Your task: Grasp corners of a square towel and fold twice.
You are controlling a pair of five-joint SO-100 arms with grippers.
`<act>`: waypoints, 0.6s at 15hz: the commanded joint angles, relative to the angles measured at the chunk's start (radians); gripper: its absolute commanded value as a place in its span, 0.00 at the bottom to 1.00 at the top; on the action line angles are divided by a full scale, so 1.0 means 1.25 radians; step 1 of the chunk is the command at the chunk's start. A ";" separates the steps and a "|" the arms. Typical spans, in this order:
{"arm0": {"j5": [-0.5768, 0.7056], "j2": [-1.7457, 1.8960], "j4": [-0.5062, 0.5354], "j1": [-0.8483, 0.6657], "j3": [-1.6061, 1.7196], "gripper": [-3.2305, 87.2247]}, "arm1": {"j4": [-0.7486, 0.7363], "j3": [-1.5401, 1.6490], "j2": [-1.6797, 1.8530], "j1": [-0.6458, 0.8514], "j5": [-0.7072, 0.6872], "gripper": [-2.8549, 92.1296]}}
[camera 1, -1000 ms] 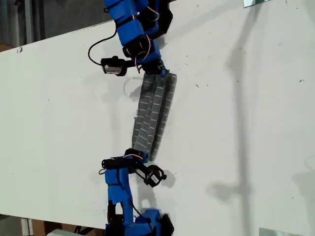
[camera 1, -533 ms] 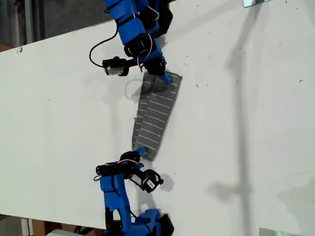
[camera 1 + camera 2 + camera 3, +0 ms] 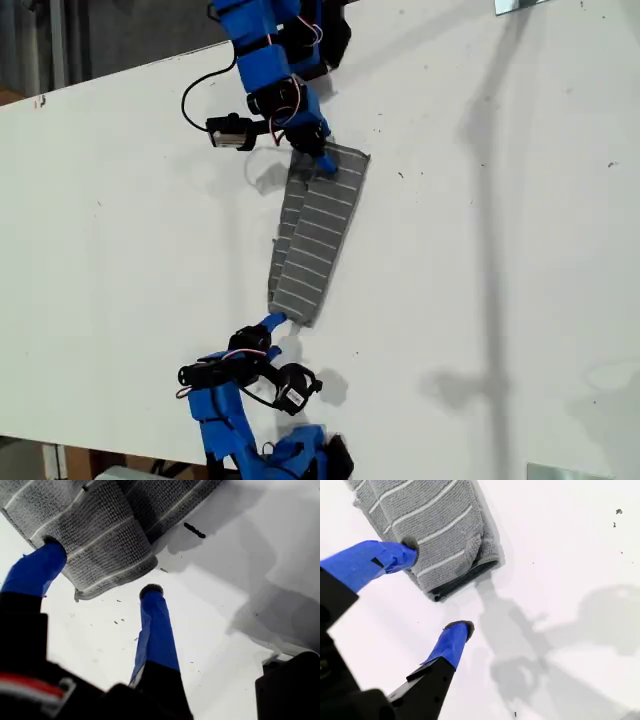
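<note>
The square towel (image 3: 315, 235), dark grey with thin white stripes, lies folded into a long narrow strip on the white table (image 3: 480, 250). My first gripper (image 3: 322, 158) is open at the strip's far end; one fingertip (image 3: 50, 547) touches the cloth (image 3: 100, 520) beside a rounded corner (image 3: 82, 592), the other rests on bare table. My second gripper (image 3: 272, 322) is open at the near end, just off the cloth. One of its fingertips (image 3: 407, 550) touches the towel's (image 3: 435, 515) edge, and a layered corner (image 3: 437, 595) sits between its jaws.
A small black mark (image 3: 194, 530) lies on the table beside the towel's far end. Long arm shadows cross the exterior view's right half. Shiny plates sit at the exterior view's upper right (image 3: 520, 5) and lower right (image 3: 565, 472). The table's edges run across the exterior view's upper left and lower left.
Both grippers have opened and let go of the towel ends. The strip has dropped flat on the table. The second arm has drawn back toward the exterior view's lower edge.
</note>
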 commanded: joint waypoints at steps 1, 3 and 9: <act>-0.009 0.059 0.004 0.009 -0.001 0.35 | -0.053 0.000 -0.069 0.071 -0.065 0.38; -0.018 0.086 0.005 0.017 0.013 0.35 | -0.077 -0.021 -0.199 0.120 -0.093 0.38; -0.043 0.164 0.005 0.036 0.059 0.34 | -0.043 -0.070 -0.234 0.133 -0.126 0.27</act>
